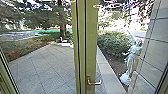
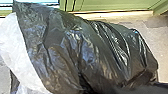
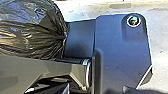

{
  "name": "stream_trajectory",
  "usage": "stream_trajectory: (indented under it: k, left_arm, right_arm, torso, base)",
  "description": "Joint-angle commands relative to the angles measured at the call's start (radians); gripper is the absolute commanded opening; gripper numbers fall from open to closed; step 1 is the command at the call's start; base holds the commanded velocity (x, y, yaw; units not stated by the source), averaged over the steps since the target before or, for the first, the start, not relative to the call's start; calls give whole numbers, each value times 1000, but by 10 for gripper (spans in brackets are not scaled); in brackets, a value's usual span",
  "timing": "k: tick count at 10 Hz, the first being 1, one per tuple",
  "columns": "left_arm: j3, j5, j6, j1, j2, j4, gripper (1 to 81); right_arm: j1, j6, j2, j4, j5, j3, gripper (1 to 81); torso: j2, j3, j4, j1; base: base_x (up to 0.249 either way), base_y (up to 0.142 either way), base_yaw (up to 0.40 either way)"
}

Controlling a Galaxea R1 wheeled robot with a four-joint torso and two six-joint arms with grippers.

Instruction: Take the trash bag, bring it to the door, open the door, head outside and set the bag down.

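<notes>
Head view: green-framed glass door [image 1: 91, 50] ahead, metal lever handle [image 1: 95, 82].
Black plastic trash bag [image 2: 87, 52] large in left wrist view; can't tell if fingers are apart, together or on it.

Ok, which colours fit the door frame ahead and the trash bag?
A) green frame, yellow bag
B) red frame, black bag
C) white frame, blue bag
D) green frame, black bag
D: the door frame shows green in the head view, and the trash bag shows black in the left wrist view.
</notes>
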Motion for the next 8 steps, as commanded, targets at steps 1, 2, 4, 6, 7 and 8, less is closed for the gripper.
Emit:
stream_trajectory:
  k: [1,2,4,6,7,8]
  left_arm:
    - [3,37,8,-59,-5,13,10]
    - [3,37,8,-59,-5,13,10]
    - [3,37,8,-61,-5,13,10]
    - [3,37,6,-59,-5,13,10]
    - [3,37,6,-59,-5,13,10]
    - [3,37,8,-59,-5,13,10]
  right_arm:
    - [39,-5,13,-10,-64,10,811]
    - [39,-5,12,-10,-64,10,811]
    - [39,-5,13,-10,-64,10,811]
    - [39,-5,12,-10,-64,10,811]
    - [41,-5,12,-10,-64,10,811]
    - [41,-5,12,-10,-64,10,811]
  torso:
    - [0,0,0,0]
    - [0,0,0,0]
    - [0,0,0,0]
    - [0,0,0,0]
    - [0,0,0,0]
    - [0,0,0,0]
  base:
    - [0,0,261]
    - [0,0,261]
    - [0,0,262]
    - [0,0,261]
    - [0,0,262]
    - [0,0,261]
